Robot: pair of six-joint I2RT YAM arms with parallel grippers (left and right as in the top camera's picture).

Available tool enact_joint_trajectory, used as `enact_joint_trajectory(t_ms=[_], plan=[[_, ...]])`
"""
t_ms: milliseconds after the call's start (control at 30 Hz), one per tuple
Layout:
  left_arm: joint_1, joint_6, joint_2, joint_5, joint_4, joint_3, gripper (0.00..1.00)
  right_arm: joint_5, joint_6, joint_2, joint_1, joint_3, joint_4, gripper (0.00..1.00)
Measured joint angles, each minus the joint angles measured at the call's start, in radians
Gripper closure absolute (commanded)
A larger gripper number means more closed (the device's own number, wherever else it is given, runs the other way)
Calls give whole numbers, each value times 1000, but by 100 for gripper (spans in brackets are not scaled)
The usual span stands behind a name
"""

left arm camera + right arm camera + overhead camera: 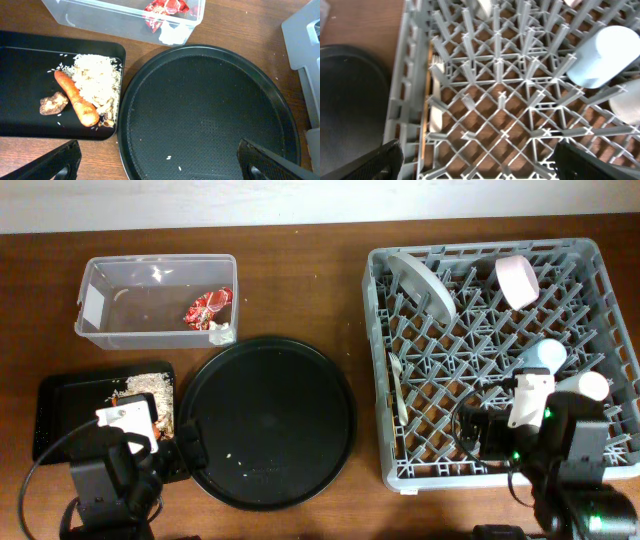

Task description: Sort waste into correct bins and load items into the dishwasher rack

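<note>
The left hand hangs with its fingers spread wide and nothing between them, above the left side of the large round black tray, which is bare but for a few stray grains. Just left of that lies the shallow black rectangular tray. It holds the shredded food scraps, the carrot piece against them and the small brown bit beside the carrot. Beyond, the clear tub holds the crumpled wrapper. The right hand is likewise spread and empty, over the middle of the near half of the dishwasher rack, where the white fork and wooden chopstick lie along the left wall. The blue cup and cream cup lie nearby. Farther back the plate leans among the pegs, with the pink bowl to its right. Sorting and loading look done. Should anything need shifting, the carrot is likely firm and slick, best pinched across its middle. The scraps are loose and would spill from a pinch, and the wrapper is light and springy. The cups are smooth and best taken by the rim.
</note>
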Motion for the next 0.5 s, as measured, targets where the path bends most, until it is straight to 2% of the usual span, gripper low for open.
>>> enact_joint_trajectory(t_ms=[67, 100, 133, 167, 267, 433, 500], plan=[[0, 0, 0, 0, 0, -1, 1, 8, -1, -117, 29, -77, 64, 1], [0, 0, 0, 0, 0, -1, 1, 11, -2, -250, 51, -203, 249, 1], [0, 0, 0, 0, 1, -2, 1, 11, -2, -288, 58, -235, 270, 1], [0, 0, 0, 0, -1, -2, 1, 13, -3, -351, 66, -319, 429, 1], [0, 3, 0, 0, 1, -3, 1, 15, -3, -513, 76, -545, 704, 1], [0, 3, 0, 0, 0, -3, 1, 34, -3, -639, 77, -776, 1009, 2], [0, 3, 0, 0, 0, -3, 1, 58, -4, -639, 77, -827, 1015, 1]])
